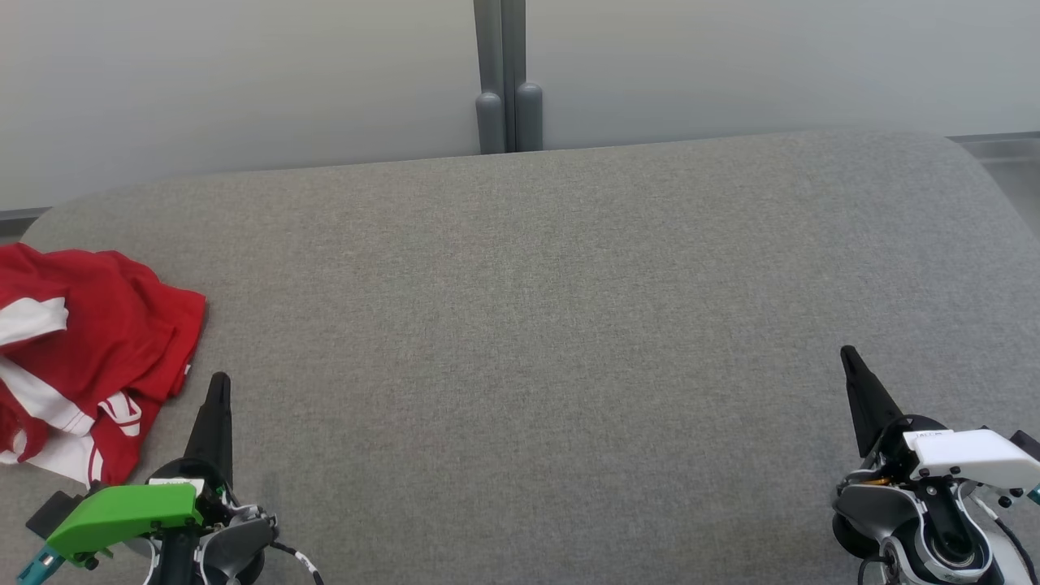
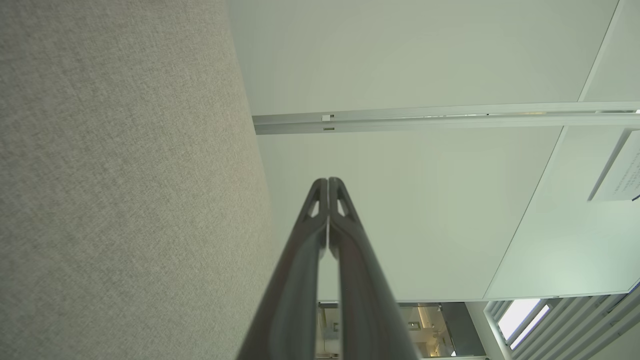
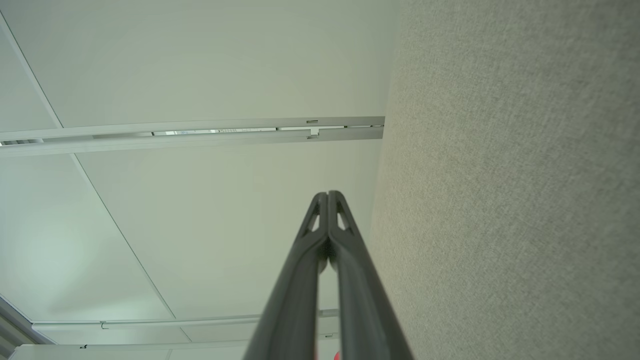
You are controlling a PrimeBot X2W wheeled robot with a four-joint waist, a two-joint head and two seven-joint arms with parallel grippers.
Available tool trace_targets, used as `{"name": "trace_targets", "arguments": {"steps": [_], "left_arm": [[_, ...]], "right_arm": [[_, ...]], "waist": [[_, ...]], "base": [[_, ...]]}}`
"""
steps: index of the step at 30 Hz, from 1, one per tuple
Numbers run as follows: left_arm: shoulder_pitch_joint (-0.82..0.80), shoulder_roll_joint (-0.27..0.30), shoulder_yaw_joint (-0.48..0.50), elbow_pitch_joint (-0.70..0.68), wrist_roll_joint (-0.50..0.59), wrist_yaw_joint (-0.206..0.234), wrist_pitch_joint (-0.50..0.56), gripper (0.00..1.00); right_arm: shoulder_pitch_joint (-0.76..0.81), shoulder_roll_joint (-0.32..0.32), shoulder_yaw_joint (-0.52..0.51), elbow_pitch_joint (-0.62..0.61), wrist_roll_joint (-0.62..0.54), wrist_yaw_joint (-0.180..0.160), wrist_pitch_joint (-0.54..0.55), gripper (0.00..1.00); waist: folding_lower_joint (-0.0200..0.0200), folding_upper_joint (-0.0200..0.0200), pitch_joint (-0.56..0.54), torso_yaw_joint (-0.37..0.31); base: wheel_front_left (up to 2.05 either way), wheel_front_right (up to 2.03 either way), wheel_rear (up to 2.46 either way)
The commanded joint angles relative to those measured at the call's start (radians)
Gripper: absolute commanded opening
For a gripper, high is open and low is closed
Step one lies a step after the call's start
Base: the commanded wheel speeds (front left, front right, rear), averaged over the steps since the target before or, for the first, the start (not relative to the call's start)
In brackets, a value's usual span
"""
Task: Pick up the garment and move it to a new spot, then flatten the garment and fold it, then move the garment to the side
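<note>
The garment lies crumpled, untouched, at the left edge of the table beside the left gripper, which, like the right gripper, is pressed together and empty, so pickup seems not yet begun and calls for parting the fingers first.

Wide grey surface covered in fine woven fabric, far corners rounded, far edge curving gently across the head view; smooth and flat, with faint lighter and darker patches in the weave. Seen as a pale textured expanse along one side of each wrist view. Lying directly on it at the left edge: a garment, red with white bands, crumpled into loose overlapping folds, touching the fabric, cut off by the left border of the head view
</note>
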Motion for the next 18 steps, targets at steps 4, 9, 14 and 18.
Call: {"name": "trace_targets", "arguments": {"steps": [4, 9, 14, 18], "left_arm": [[-0.014, 0.007, 0.003, -0.004, -0.001, -0.006, 0.004, 0.00], [-0.014, 0.007, 0.003, -0.004, -0.001, -0.006, 0.004, 0.00], [-0.013, 0.007, 0.003, -0.004, -0.001, -0.006, 0.004, 0.00], [-0.013, 0.007, 0.003, -0.004, -0.001, -0.006, 0.004, 0.00]], "right_arm": [[0.013, -0.005, -0.002, -0.004, 0.005, 0.000, 0.002, 0.00], [0.013, -0.005, -0.002, -0.004, 0.005, 0.000, 0.002, 0.00], [0.013, -0.005, -0.002, -0.004, 0.005, 0.000, 0.002, 0.00], [0.013, -0.005, -0.002, -0.004, 0.005, 0.000, 0.002, 0.00]], "waist": [[0.0000, 0.0000, 0.000, 0.000], [0.0000, 0.0000, 0.000, 0.000], [0.0000, 0.0000, 0.000, 0.000], [0.0000, 0.0000, 0.000, 0.000]], "base": [[0.00, 0.00, 0.00], [0.00, 0.00, 0.00], [0.00, 0.00, 0.00], [0.00, 0.00, 0.00]]}}
